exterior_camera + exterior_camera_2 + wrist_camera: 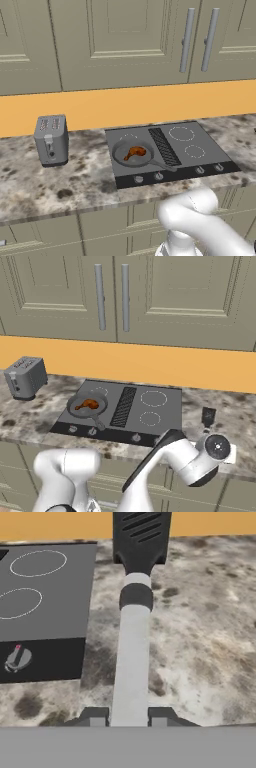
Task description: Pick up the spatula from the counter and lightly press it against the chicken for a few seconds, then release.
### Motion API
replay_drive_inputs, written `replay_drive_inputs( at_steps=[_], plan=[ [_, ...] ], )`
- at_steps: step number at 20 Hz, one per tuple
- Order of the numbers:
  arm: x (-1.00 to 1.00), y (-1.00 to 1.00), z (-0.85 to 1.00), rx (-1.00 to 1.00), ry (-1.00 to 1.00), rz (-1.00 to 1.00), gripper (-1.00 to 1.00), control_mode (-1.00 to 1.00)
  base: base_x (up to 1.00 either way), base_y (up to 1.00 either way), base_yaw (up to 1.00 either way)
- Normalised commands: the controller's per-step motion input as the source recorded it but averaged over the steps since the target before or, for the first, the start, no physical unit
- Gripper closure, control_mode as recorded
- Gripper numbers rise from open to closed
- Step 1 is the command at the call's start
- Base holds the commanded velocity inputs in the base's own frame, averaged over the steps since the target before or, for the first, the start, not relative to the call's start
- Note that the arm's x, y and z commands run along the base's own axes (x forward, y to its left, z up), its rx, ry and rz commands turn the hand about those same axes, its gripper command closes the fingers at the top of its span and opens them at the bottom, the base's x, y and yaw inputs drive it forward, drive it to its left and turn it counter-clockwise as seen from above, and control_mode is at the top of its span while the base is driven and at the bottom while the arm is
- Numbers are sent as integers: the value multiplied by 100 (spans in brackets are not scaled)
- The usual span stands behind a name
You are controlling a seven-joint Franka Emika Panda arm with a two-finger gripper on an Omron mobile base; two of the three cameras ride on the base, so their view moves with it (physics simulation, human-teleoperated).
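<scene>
our gripper [129, 718] pinches the spatula [134, 637] by its handle end, fingers narrow, we judge to keep the blade free for pressing the chicken [135, 152].

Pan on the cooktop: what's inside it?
One browned chicken piece lies in the pan. The pan floor directly beneath it is covered.

Toaster [51, 140] left of cooktop [212, 149]

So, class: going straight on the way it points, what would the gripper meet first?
The spatula: the gripper is shut on its handle, which runs straight ahead. Past that, probably the counter, though depth is unclear.
</scene>
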Motion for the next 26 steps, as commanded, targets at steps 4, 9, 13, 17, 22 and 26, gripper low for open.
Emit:
replay_drive_inputs(
  at_steps=[4, 9, 13, 17, 22, 26],
  plan=[
    [-5, 84, 46, -14, 0, 14, 100, -100, 0, 0, 0],
    [0, 71, 3, -11, -2, 34, 100, -100, 0, 0, 0],
    [1, 61, 5, -15, 0, 35, 100, -100, 0, 0, 0],
    [11, 53, 24, -17, 4, 28, 100, -100, 0, 0, 0],
    [15, 47, 38, -17, 15, 20, 100, -100, 0, 0, 0],
    [14, 37, 27, -12, 16, 17, 100, -100, 0, 0, 0]
  ],
)
